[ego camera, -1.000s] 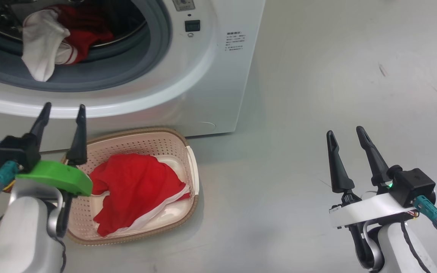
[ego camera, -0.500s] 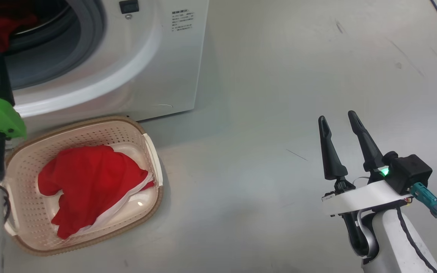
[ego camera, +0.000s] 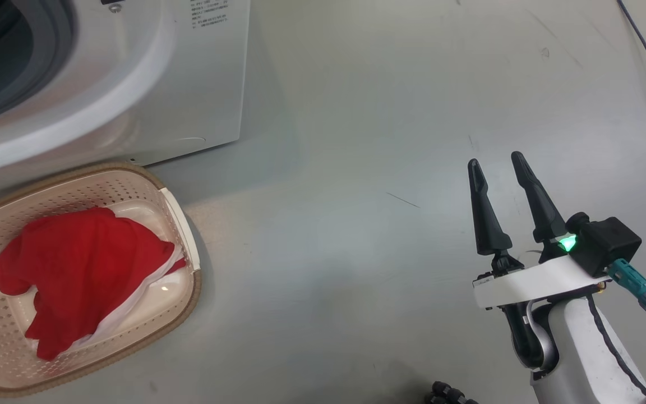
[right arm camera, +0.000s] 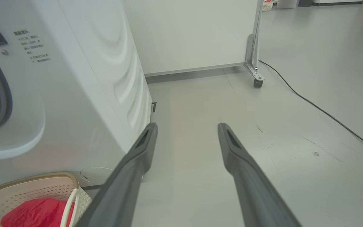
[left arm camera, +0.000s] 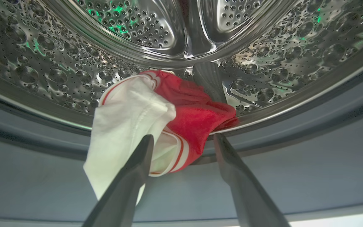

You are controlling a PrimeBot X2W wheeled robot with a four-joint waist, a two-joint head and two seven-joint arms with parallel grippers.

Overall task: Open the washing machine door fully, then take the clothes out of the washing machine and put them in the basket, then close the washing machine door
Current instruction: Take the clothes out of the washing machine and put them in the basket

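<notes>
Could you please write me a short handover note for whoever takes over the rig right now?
Left gripper: jaws open at the mouth of the drum, either side of a red-and-white garment, not closed on it.
Right gripper: jaws open, empty, over the floor.
Done: the washing machine is open; one red garment lies in the basket on the floor before it.
Left: grasp the garment hanging over the drum lip, put it in the basket, close the door.

I find the basket cut off at the head view's left edge, and the washing machine at its top. The print on its front is too small to read.
</notes>
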